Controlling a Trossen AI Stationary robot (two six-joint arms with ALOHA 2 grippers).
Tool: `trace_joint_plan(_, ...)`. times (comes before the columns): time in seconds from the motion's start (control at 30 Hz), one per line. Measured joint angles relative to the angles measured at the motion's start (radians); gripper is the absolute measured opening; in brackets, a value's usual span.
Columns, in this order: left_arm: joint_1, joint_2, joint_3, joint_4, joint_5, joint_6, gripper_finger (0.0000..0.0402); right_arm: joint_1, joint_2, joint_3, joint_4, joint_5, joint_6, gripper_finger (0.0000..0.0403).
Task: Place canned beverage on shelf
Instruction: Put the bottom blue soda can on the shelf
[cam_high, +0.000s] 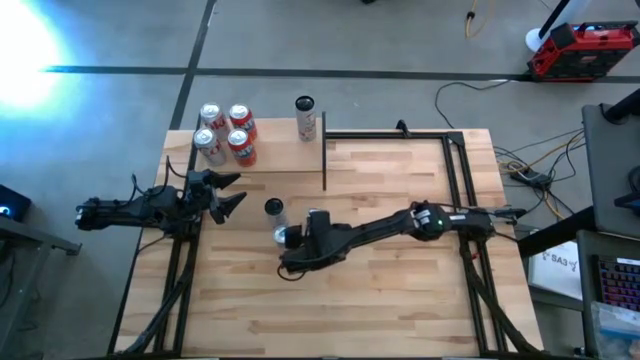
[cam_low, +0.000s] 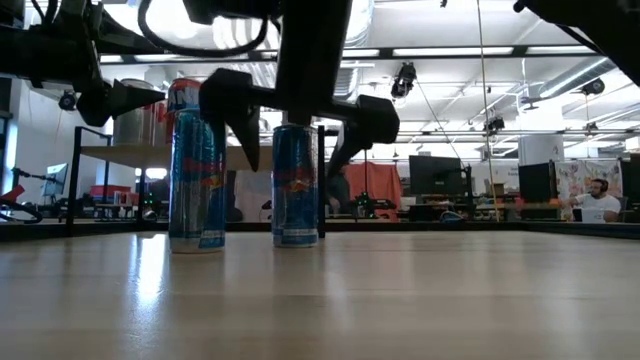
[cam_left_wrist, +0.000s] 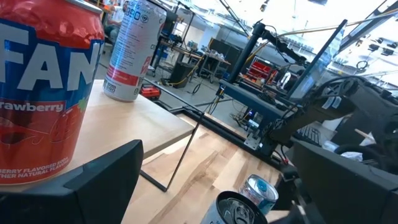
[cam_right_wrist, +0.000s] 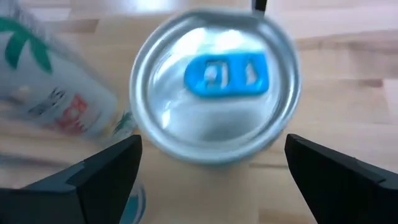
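Fanta can (cam_left_wrist: 43, 99) cut off by frame edge; white can (cam_right_wrist: 56, 102) blurred, label unreadable.

The right gripper (cam_low: 296, 125) hangs over one slim can (cam_low: 295, 186), fingers spread, the can standing between the jaws. A second slim can (cam_low: 197, 180) stands just beside, outside the jaws. Well apart from them, four cans (cam_high: 225, 132) cluster on the shelf (cam_high: 270, 155), a tall can (cam_high: 305, 118) at its far edge, left gripper (cam_high: 228, 193) spread near the cluster
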Motion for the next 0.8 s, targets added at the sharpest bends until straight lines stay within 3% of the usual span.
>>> trace_joint_plan(0.6,0.0,0.0,0.0,0.0,0.0,0.0,0.0398,-0.043,0.002,0.0,-0.011,0.033,-0.04,0.0379)
trace_joint_plan(0.8,0.0,0.0,0.0,0.0,0.0,0.0,0.0398,-0.044,0.006,0.0,-0.02,0.031,-0.042,0.0335)
